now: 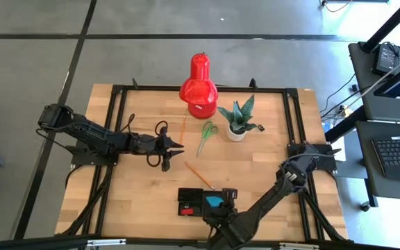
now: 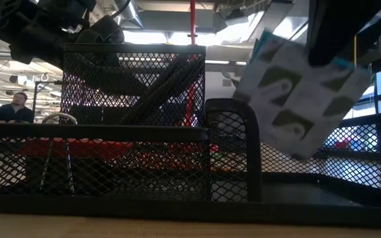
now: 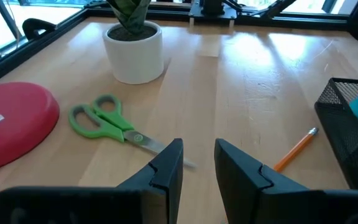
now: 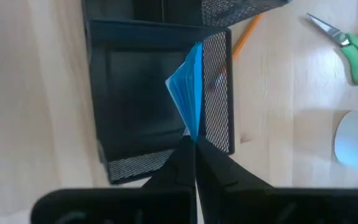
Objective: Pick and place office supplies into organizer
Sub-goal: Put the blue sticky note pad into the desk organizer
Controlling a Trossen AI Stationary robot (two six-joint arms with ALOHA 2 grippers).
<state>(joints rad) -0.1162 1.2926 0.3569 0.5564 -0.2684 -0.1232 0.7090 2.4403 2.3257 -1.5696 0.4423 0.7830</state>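
Your right gripper has its jaws closed on one corner of the blue pad, which hangs tilted above the organizer, over the mesh wall on the side towards the pencil. In the high view the pad shows over the organizer's right end, near the counter's front edge.

Your left gripper sits low over the counter's left-middle, jaws partly apart with nothing between them. Just beyond them lie the scissors, flat, blades pointing towards the gripper. One pencil lies between the scissors and the organizer; another lies just left of the scissors. A plant and a red lamp stand at the back. Small red things rest in the organizer's left part.
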